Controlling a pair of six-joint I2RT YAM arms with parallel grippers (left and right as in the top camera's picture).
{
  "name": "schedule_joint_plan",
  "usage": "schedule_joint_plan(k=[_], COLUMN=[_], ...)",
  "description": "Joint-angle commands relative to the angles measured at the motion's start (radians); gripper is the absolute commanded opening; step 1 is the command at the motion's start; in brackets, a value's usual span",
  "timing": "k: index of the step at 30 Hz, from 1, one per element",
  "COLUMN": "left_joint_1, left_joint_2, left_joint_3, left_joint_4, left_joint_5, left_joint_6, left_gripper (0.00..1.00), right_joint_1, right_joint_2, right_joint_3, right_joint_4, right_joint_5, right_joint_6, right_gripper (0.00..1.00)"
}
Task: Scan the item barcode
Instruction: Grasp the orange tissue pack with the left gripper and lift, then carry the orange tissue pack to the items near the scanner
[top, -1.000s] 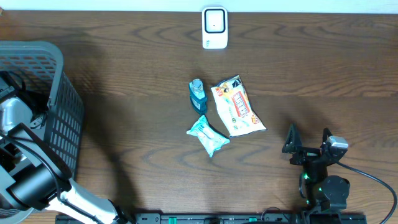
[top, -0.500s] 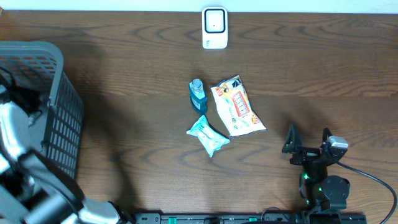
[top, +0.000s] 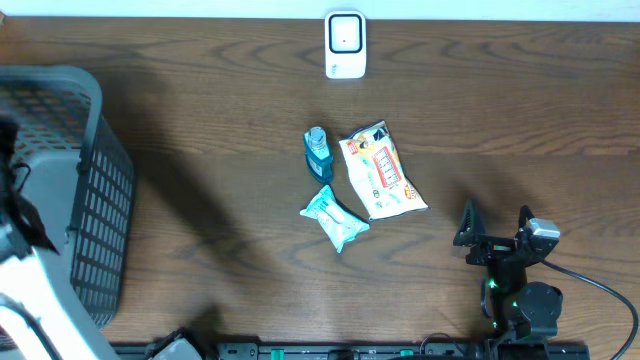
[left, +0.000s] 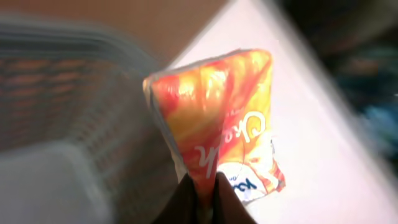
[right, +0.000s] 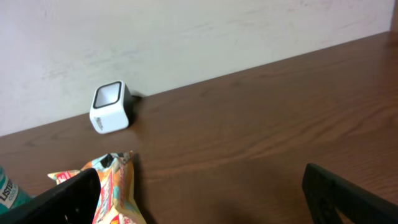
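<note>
From where I stood, the left gripper (left: 202, 188) was closed tight on the bottom edge of an orange snack pouch (left: 217, 118), its two fingers pinching a fold of the printed panel, with the rest of the bag standing out free beyond them. It was held off the table at the far left, close by the grey basket (top: 95, 210), though the wrist picture was too smeared to say just how close. I judged the pouch light and soft: thin glossy film, likely slippery, puffed with air, and whatever was inside easy to crush. The seam looked the right place to take it, since a squeeze on the belly would buckle the panel and spoil any printed code. A hold at one edge would let it flop or twist, so I reckoned it wanted a slow carry. I saw no barcode on the side facing the camera. The scanner (top: 345, 45) sat well apart at the table's far edge. The right gripper (top: 495, 228) rested with its jaws spread wide, holding nothing.
</note>
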Motion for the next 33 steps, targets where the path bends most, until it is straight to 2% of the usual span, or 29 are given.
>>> schedule_joint_plan(k=[1, 4, 8, 12, 15, 19, 22, 25, 29, 30, 33], left_joint_1=[-0.046, -0.164, -0.346, -0.532, -0.659, -0.808, -0.900, -0.982, -1.113, -1.161, -1.211], left_joint_2=[-0.078, -0.117, -0.112, -0.086, -0.060, -0.027, -0.009, 0.000, 0.021, 0.042, 0.090], left_joint_3=[0.007, 0.007, 0.007, 0.005, 0.005, 0.005, 0.005, 0.005, 0.005, 0.002, -0.012], left_joint_4=[0.057, 0.079, 0.040, -0.037, -0.156, -0.304, -0.351, -0.360, -0.381, -0.400, -0.426], left_joint_5=[0.248, 0.344, 0.356, 0.346, 0.233, 0.003, -0.054, -0.054, -0.054, -0.054, -0.054], left_joint_6=[-0.023, -0.026, -0.018, 0.045, 0.066, 0.064, 0.079, 0.161, 0.334, 0.409, 0.458], left_gripper=[0.07, 0.07, 0.07, 0.07, 0.07, 0.07, 0.07, 0.07, 0.07, 0.07, 0.07], right_joint_1=[0.003, 0.003, 0.003, 0.003, 0.003, 0.003, 0.003, 0.003, 0.003, 0.003, 0.003], right_joint_2=[-0.004, -0.004, -0.004, -0.004, -0.004, -0.004, -0.004, -0.004, -0.004, -0.004, -0.004], right_joint_3=[-0.001, -0.001, -0.001, -0.001, -0.001, -0.001, -0.001, -0.001, -0.001, -0.001, -0.001], right_joint_4=[-0.003, -0.003, -0.003, -0.003, -0.003, -0.003, -0.003, -0.003, -0.003, -0.003, -0.003], right_joint_5=[0.009, 0.009, 0.009, 0.009, 0.009, 0.009, 0.009, 0.009, 0.009, 0.009, 0.009], right_joint_6=[-0.008, -0.008, -0.008, -0.008, -0.008, -0.008, -0.008, -0.008, -0.008, -0.008, -0.008], right_gripper=[0.99, 0.99, 0.99, 0.99, 0.99, 0.99, 0.99, 0.99, 0.99, 0.99, 0.99])
